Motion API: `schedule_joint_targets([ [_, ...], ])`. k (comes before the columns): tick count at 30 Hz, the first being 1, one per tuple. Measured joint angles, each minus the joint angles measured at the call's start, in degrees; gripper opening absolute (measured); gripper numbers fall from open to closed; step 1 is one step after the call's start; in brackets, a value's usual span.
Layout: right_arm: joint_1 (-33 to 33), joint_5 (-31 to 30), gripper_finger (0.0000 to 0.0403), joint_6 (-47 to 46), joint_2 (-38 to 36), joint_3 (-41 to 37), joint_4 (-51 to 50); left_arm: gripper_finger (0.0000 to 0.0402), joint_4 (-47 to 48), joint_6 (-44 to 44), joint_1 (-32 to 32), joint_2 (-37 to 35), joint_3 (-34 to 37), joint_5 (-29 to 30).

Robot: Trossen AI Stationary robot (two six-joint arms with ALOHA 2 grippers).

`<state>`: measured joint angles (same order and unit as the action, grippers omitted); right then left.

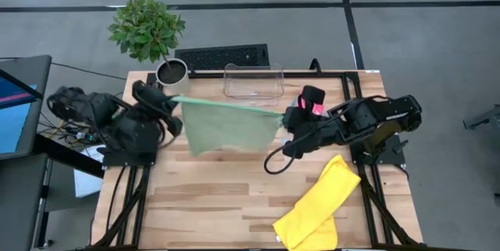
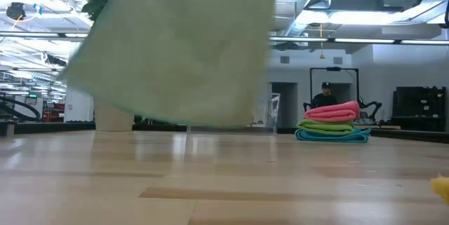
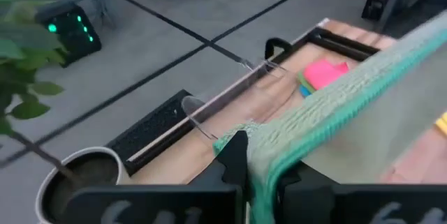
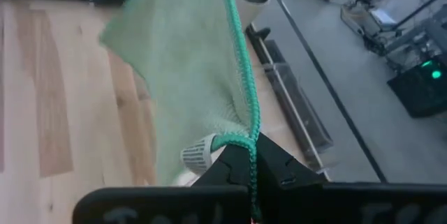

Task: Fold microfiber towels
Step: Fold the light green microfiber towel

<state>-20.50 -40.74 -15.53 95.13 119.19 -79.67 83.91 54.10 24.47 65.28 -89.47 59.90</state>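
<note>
**A:** Honestly, no readable writing is spotted anywhere. From the high view, a pale sage towel (image 1: 226, 127) is stretched between the left gripper (image 1: 173, 101) and right gripper (image 1: 284, 118), each clamped shut on an upper corner. A yellow towel (image 1: 316, 208) is left crumpled near the right front of the plank table (image 1: 211, 196).

**B:** Low view: the fuzzy sage cloth is hung clear above the wood, and a folded pink, green and blue stack (image 2: 333, 122) is seen far back.

**A:** Left wrist: teal stitched hem pinched between the dark fingers (image 3: 234, 158); a clear plastic bin (image 3: 237, 91) is seen beyond.

**B:** Right wrist: same hem is gripped; the nubby weave is shown.
</note>
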Motion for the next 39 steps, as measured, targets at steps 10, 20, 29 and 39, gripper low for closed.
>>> schedule_joint_targets([
  [10,8.2,0.5,0.0016,9.7,0.0,0.1,5.1,0.0,0.3,-9.7,-7.3,3.1,0.0,4.0],
  [20,20.0,0.2,0.0016,18.5,0.0,0.1,6.3,0.0,-1.3,-21.7,-18.9,7.8,0.0,11.4],
  [29,15.6,3.8,0.0017,13.9,-0.1,-0.6,3.7,0.0,-0.2,-15.1,-16.1,8.2,2.2,0.1],
  [39,-2.7,8.5,0.0023,-7.8,0.4,-16.1,3.7,0.0,-10.2,3.0,-0.5,8.5,22.1,-17.6],
])
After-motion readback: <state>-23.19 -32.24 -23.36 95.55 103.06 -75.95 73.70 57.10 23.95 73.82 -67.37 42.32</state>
